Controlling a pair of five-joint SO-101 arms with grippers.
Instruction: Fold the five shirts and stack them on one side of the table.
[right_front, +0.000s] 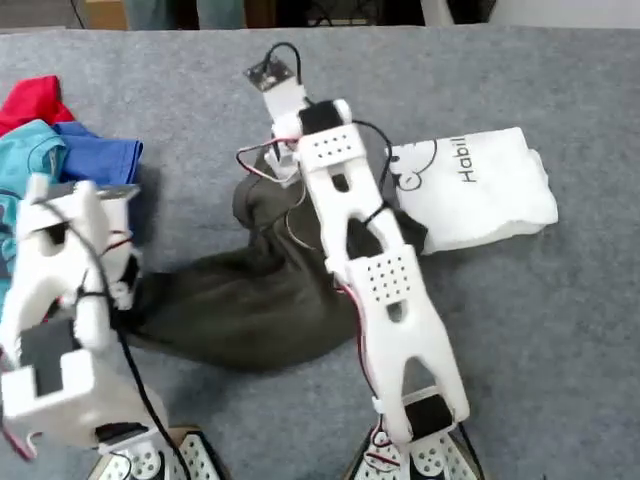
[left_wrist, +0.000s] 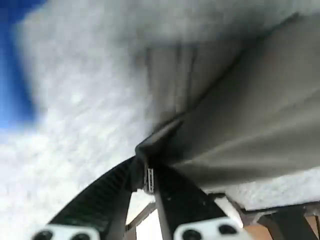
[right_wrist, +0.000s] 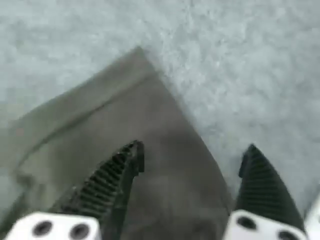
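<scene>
Dark grey-green cloth shirt (right_front: 250, 300) is being folded in the middle of the grey felt surface (right_front: 560, 340), beside the folded white shirt (right_front: 475, 190). Its edge is being pinched tight by the left claw (left_wrist: 147, 175). The right claw (right_wrist: 192, 150) is being held wide apart over a corner, which probably needs grabbing next before any lifting over.

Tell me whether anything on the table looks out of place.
The dark shirt lies bunched, one edge pinched in the left gripper. A loose heap of red, teal and blue shirts sits at the edge of the table. The white shirt looks neatly folded.
</scene>
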